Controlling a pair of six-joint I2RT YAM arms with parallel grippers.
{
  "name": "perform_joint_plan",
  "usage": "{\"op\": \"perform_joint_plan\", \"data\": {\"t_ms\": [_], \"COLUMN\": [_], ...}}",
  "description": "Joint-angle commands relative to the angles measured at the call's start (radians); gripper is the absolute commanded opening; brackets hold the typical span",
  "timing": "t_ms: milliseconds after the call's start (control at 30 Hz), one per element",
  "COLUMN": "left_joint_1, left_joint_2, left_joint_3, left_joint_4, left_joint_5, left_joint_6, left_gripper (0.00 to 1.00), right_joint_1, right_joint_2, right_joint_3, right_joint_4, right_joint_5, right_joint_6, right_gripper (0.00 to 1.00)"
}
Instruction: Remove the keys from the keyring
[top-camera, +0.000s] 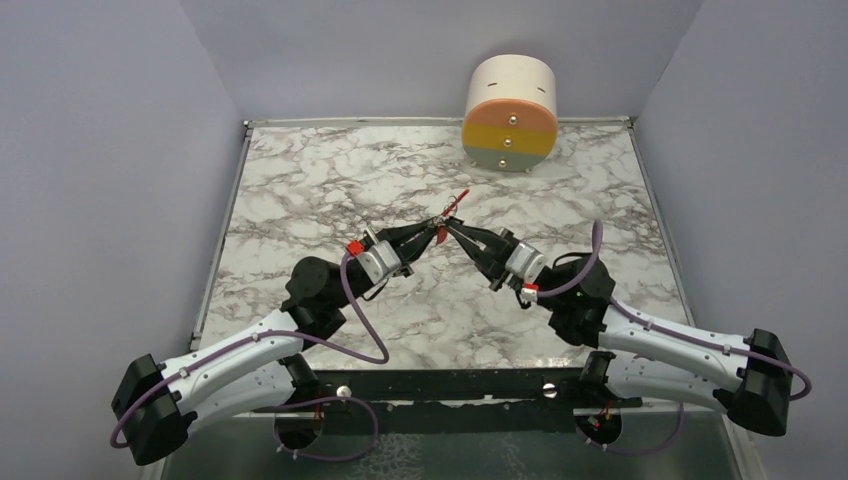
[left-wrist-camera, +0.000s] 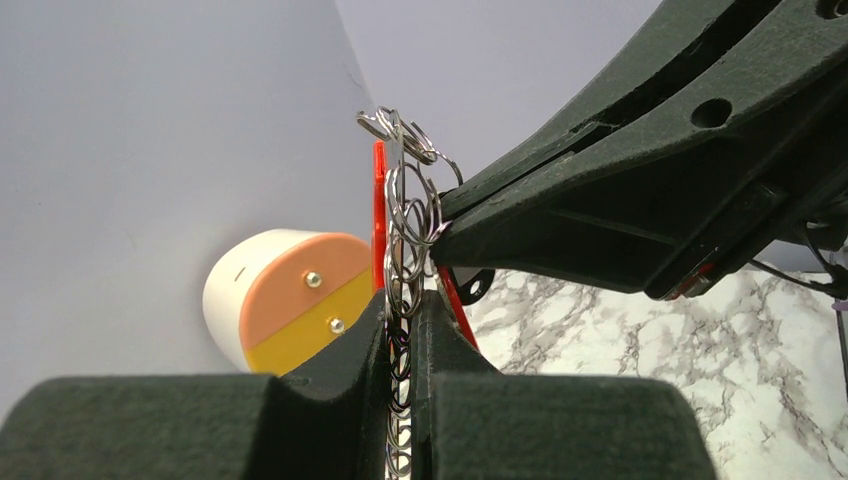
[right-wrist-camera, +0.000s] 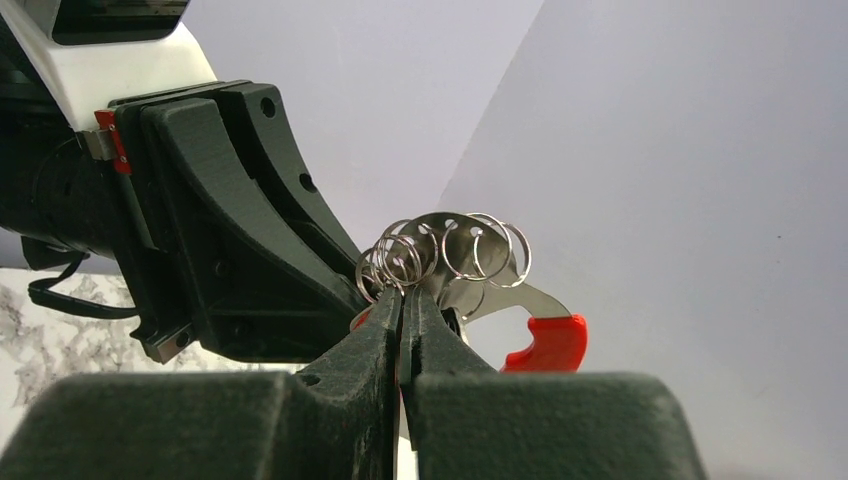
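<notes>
On the left, the left claw (top-camera: 430, 230) is clamped on the link chain of the keyring (top-camera: 447, 212), which runs up between its fingers in the left wrist view. The keyring hangs in the air above the middle of the counter (top-camera: 300, 190), caught between the two arms. Its red curved clip (right-wrist-camera: 545, 345) sticks out free beyond the grips. The keys (left-wrist-camera: 478, 286) cannot be told apart with any certainty from the tangle of thin rings, and none seems to have come off. On the right, the right claw (top-camera: 455, 232) is shut tight, its tips nipping the cluster of rings just beside the left claw's tips.

The risks look like these. The claws meet almost tip to tip, so a twist could make the fingers scrape each other. The right claw seems to hold several loops rather than one key, so a pull might only tighten the chain, bend a ring, or jerk it from the left claw's narrow hold. If either grip slips, the bunch drops to the counter, and a tiny freed key could bounce away.
</notes>
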Motion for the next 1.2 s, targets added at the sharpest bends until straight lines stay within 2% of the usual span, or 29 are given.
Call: {"op": "perform_joint_plan", "data": {"t_ms": [0,333,1167], "left_joint_1": [-0.010,-0.010,-0.011], "left_joint_2": [-0.022,-0.020,-0.043], "left_joint_3": [0.005,0.011,0.028], "left_joint_4": [0.026,-0.030,-0.126], "left_joint_5": [-0.046,-0.096,0.040], "left_joint_6": [0.037,0.072,0.064], "left_gripper": [0.00,0.00,0.00], "right_joint_1": [-0.002,0.000,-0.001], "right_joint_2": [-0.045,-0.098,-0.080], "right_joint_3": [-0.023,-0.004,0.069], "right_joint_4": [0.015,-0.039,-0.048], "right_joint_5": [0.060,0.036,0.008], "right_joint_6": [-0.040,-0.040,-0.100], "right_gripper": [0.02,0.02,0.02]}}
